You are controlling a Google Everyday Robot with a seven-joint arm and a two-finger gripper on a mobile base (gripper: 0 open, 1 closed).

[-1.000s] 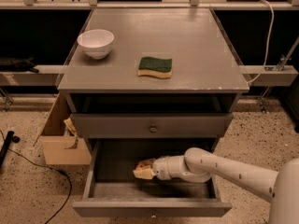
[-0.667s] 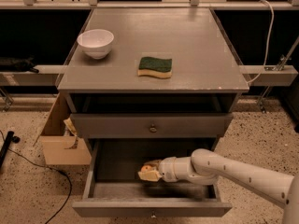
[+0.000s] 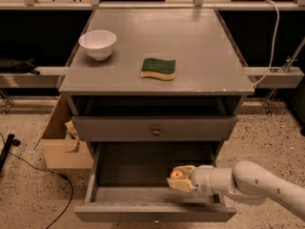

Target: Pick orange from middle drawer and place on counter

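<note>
The orange (image 3: pixel 177 174) seems pinched in gripper (image 3: pixel 178 179) jaws inside the middle drawer (image 3: pixel 128 194).

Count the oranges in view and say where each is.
1. The orange is held by the gripper in the open middle drawer, right of centre. Others may hide in the closed drawer.
</note>
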